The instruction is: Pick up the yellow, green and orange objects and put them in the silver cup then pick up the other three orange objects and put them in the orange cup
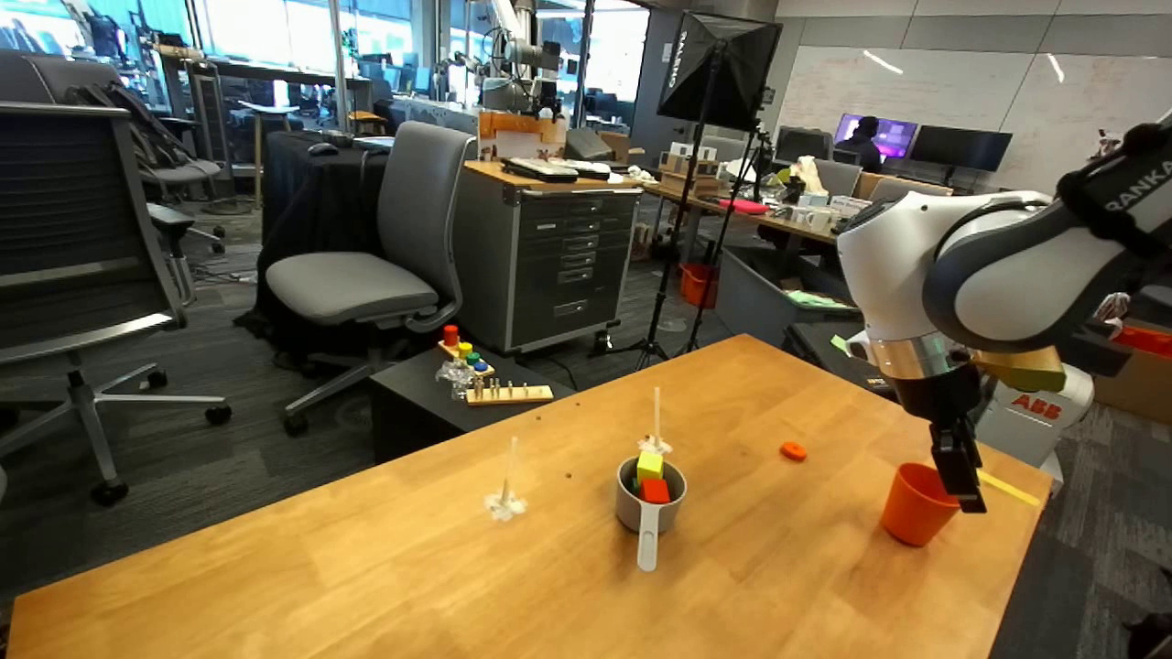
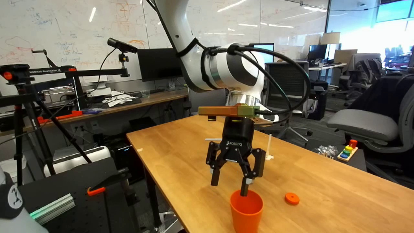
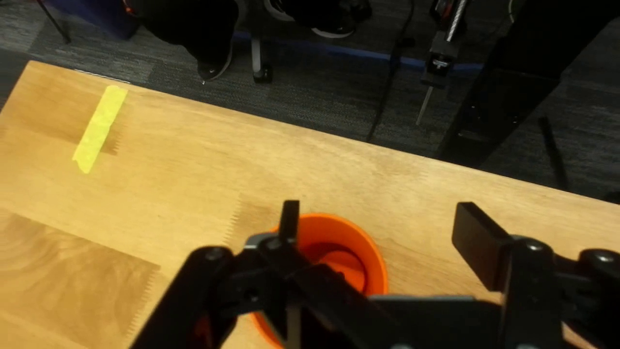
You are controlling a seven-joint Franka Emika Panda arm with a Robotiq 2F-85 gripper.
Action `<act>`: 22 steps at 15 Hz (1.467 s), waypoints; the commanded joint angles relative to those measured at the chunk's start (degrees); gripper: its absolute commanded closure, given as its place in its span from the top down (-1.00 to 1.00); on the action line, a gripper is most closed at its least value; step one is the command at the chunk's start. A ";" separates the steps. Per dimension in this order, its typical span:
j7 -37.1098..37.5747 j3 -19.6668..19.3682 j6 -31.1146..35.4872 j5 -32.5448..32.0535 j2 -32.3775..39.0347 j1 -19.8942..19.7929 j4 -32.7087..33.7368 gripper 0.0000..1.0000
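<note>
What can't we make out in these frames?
In an exterior view: green object, mostly hidden by the yellow block and orange-red block in the silver cup.
In an exterior view: body of the silver cup, hidden behind the gripper.
In an exterior view: base of the orange cup, cut off by the bottom edge.
In the wrist view: part of the orange cup's inside, hidden by the gripper; also whatever may lie under the orange disc.

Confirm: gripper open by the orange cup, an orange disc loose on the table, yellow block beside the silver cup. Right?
One thing's off: the yellow block is in the silver cup, not beside it; an exterior view shows this. The rest stands: gripper open by the orange cup, an orange disc loose on the table.
</note>
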 commanded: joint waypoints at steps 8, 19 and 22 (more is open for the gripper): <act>7.96 -0.42 10.07 -2.43 1.48 0.18 13.03 1.00; 4.27 -0.08 3.45 9.87 16.19 -4.64 31.37 1.00; 3.56 0.06 1.79 12.00 19.03 -6.31 34.40 1.00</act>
